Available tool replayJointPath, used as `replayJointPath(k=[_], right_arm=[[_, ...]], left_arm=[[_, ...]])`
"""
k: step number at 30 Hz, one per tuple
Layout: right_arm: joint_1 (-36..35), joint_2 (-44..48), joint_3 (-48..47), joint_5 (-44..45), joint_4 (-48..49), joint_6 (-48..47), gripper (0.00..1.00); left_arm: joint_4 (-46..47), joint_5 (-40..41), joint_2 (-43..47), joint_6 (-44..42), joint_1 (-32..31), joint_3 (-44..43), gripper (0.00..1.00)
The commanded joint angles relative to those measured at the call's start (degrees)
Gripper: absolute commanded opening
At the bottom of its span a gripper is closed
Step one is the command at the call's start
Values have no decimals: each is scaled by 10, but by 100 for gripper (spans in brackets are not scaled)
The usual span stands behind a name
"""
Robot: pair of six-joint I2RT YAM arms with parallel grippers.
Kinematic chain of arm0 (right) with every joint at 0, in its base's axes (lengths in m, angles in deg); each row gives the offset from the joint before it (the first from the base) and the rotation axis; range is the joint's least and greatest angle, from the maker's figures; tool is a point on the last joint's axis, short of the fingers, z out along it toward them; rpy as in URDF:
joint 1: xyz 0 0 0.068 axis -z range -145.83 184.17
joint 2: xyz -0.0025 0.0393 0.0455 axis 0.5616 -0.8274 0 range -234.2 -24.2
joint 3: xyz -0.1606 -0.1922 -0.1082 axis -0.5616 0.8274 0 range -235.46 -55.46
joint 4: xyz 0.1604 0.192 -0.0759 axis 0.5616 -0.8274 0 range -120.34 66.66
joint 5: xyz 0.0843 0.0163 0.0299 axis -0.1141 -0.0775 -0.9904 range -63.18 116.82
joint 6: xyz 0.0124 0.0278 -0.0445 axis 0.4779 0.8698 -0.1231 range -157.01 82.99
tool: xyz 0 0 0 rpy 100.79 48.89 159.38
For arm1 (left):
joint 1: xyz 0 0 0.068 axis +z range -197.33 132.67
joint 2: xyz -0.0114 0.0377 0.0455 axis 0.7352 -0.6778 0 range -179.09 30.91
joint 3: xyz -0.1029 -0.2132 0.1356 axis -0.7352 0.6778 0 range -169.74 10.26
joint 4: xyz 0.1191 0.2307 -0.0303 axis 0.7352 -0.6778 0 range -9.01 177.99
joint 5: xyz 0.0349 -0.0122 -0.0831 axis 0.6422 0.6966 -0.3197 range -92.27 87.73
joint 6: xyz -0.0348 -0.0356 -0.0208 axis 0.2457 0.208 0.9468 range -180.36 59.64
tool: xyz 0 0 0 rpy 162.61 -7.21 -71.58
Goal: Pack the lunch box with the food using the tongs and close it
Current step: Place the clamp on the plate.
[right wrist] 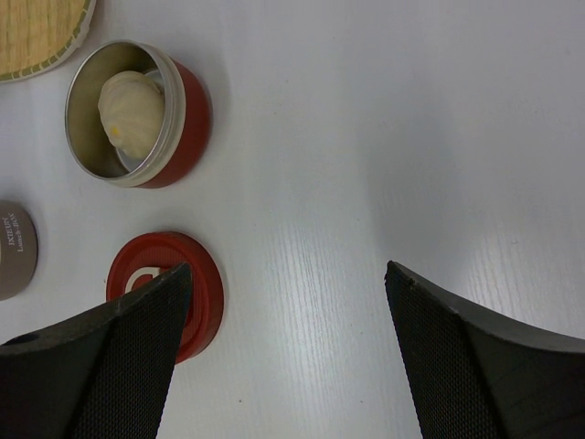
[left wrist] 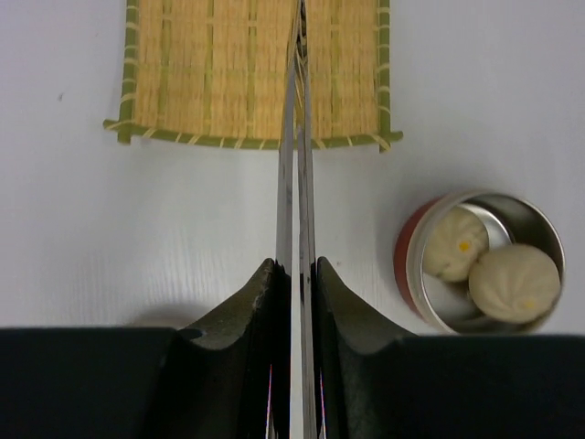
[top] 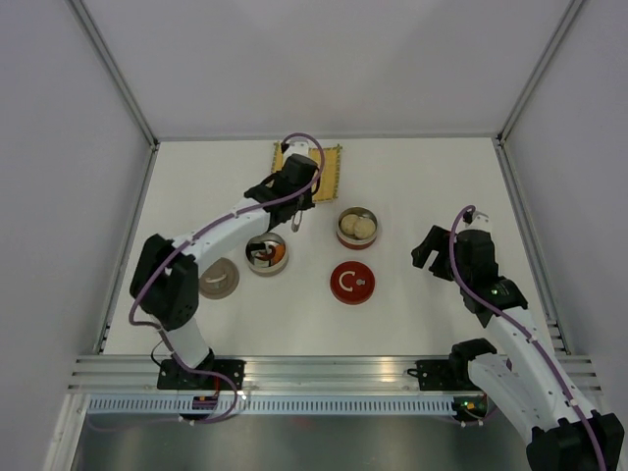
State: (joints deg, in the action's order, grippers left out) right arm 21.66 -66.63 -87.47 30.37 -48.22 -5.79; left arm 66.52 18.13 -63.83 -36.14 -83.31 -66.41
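My left gripper is shut on the slim silver tongs, whose two arms are squeezed together. Their tips reach out over the yellow bamboo mat. From above, the left gripper hangs at the mat's near edge. The lunch box is round tins. An open red tin holds two white buns. A second open tin holds black-wrapped rolls and an orange piece. My right gripper stands open and empty over bare table, right of the red lid.
The red lid lies flat at centre front. A grey lid lies to the left, under the left forearm. The right wrist view also shows the red tin and a bun. White walls enclose the table.
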Motion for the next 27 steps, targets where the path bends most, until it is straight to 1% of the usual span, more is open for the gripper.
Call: replayJointPath(k=[1, 2, 3, 6, 10, 12, 15, 16, 17, 18, 21, 22, 25, 27], right_arm=[[1, 4, 6, 15, -2, 2, 93], [0, 3, 6, 14, -2, 2, 93], [1, 3, 5, 13, -2, 2, 92], [1, 5, 2, 13, -3, 2, 92], [1, 6, -2, 15, -9, -4, 92], [1, 5, -2, 14, -10, -5, 92], [1, 2, -1, 11, -8, -4, 93], [0, 2, 0, 9, -5, -4, 93], [1, 1, 0, 7, -4, -4, 93], [1, -2, 0, 6, -3, -4, 92], [1, -4, 0, 2, -3, -3, 93], [1, -5, 0, 1, -2, -4, 93], [1, -5, -1, -2, -3, -3, 93], [1, -4, 0, -2, -5, -4, 93]], left_arm=[[79, 110, -81, 26, -16, -53, 26], [82, 117, -99, 38, -17, -69, 26], [83, 118, -136, 46, -17, -76, 26], [89, 116, -191, 70, -18, -92, 27], [97, 114, -229, 78, -16, -89, 32], [106, 107, -233, 76, -17, -82, 36], [109, 97, -232, 72, -17, -74, 45], [110, 96, -229, 67, -17, -71, 50], [111, 93, -227, 64, -17, -70, 52], [112, 92, -224, 59, -15, -71, 57], [112, 83, -213, 51, -12, -75, 66], [106, 82, -210, 45, -10, -83, 70], [83, 88, -204, 41, -1, -103, 75], [76, 84, -189, 35, 7, -99, 77]])
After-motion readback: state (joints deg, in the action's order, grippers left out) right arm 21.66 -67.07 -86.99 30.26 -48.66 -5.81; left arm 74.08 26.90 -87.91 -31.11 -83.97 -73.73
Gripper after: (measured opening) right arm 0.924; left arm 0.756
